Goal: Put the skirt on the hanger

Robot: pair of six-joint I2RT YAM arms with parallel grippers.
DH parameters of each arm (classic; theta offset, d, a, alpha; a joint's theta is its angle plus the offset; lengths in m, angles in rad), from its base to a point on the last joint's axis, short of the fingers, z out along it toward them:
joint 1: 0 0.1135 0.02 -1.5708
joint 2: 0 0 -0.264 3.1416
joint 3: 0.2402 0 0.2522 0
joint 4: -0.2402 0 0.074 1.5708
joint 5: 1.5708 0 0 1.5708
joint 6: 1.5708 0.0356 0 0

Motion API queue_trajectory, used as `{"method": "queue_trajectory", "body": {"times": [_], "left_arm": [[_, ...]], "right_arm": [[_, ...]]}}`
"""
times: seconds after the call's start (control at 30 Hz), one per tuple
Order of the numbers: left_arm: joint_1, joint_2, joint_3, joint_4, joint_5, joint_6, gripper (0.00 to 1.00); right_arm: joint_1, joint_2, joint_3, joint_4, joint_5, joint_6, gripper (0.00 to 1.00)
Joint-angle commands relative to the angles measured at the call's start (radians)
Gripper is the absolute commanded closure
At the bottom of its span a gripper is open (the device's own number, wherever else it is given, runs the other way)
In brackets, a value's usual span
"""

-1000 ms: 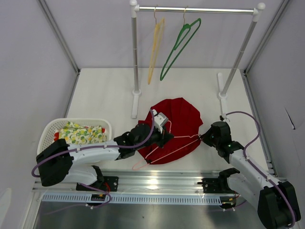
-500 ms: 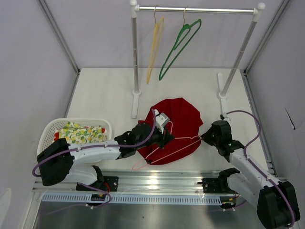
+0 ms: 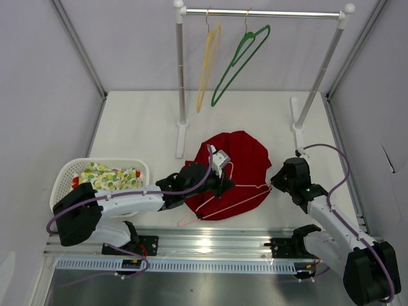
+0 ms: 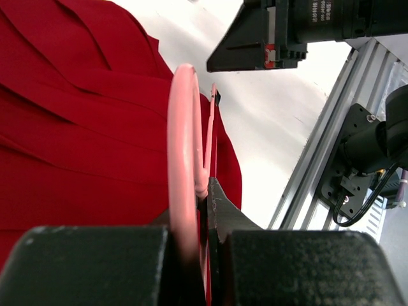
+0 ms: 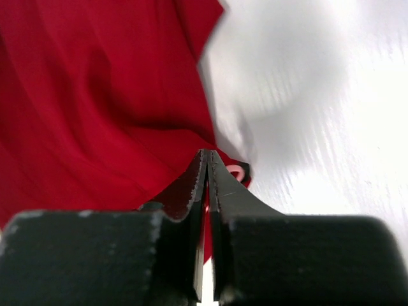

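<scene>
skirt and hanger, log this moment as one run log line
left hand: shut on hanger | right hand: shut at skirt edge | hanger held over skirt | skirt not yet on hanger

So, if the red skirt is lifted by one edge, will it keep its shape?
Probably not: the skirt lies in soft folds, so it would likely droop from the pinched spot. It looks thin, so a push may bunch it rather than slide it.

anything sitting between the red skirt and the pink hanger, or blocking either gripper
Nothing visible does. The pink hanger is held up over the skirt, and the left gripper is shut on its wire. The right gripper is closed at the skirt's right edge, beside the hanger's end.
</scene>
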Motion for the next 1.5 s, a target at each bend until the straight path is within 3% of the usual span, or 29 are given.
{"method": "queue_trajectory", "body": {"times": [0.0,0.13,0.57,0.9,1.47], "left_arm": [[0.004,0.011,0.041,-0.072,-0.048,0.023,1.00],[0.004,0.018,0.051,-0.092,-0.105,0.020,1.00],[0.004,0.019,0.052,-0.103,-0.135,0.011,1.00],[0.004,0.027,0.057,-0.119,-0.157,0.005,1.00],[0.004,0.035,0.058,-0.135,-0.166,-0.004,1.00]], "right_arm": [[-0.013,-0.001,-0.005,-0.037,0.031,0.004,0.90],[-0.019,-0.018,-0.048,-0.015,0.002,0.019,0.83],[-0.019,0.033,-0.068,0.037,-0.030,0.042,0.87],[-0.020,0.108,-0.065,0.146,-0.032,0.048,0.81],[-0.025,0.163,-0.083,0.304,-0.036,0.041,0.79]]}}
